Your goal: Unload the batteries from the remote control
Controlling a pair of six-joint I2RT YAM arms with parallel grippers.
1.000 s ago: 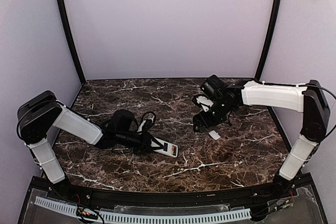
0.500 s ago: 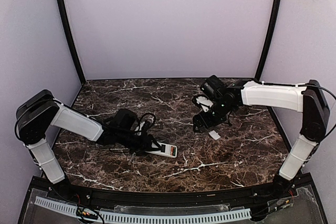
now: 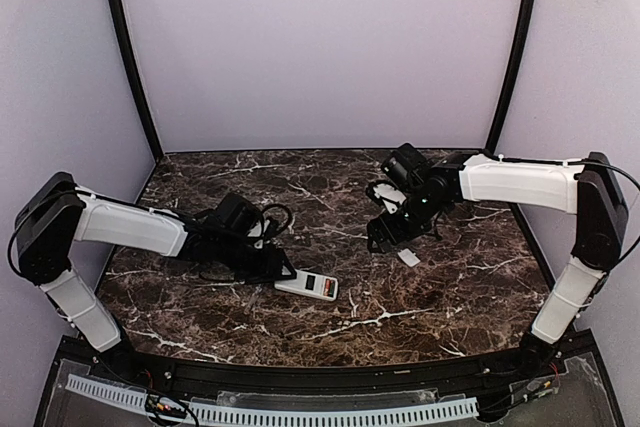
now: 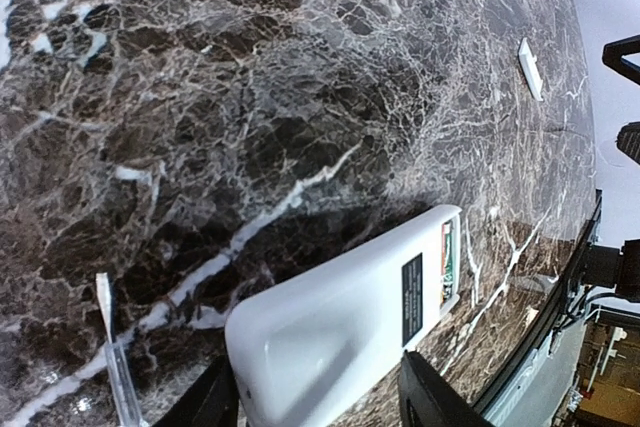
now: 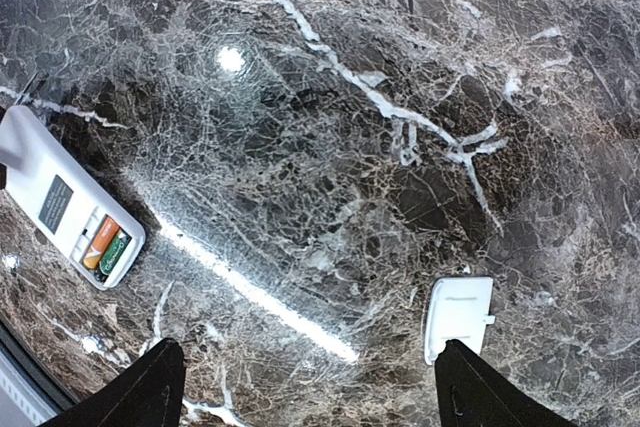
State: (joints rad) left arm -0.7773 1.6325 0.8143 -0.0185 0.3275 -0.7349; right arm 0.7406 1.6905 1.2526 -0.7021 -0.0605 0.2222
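The white remote control (image 3: 307, 285) lies back side up on the marble table, left of centre near the front. Its battery bay is open, and two batteries (image 5: 108, 247), one red-orange and one green, sit inside it. They also show in the left wrist view (image 4: 450, 262). My left gripper (image 3: 268, 265) is open, and the remote's near end (image 4: 340, 327) lies between its fingers (image 4: 215, 402). My right gripper (image 3: 385, 237) is open and empty, hovering above the table right of centre.
The small flat white cover plate (image 3: 408, 258) lies on the table just below the right gripper. It also shows in the right wrist view (image 5: 458, 317) and the left wrist view (image 4: 530, 69). Black posts and purple walls enclose the table.
My left arm has drawn back to the left, uncovering more of the remote, which now lies flat on the table. The right arm has not moved.
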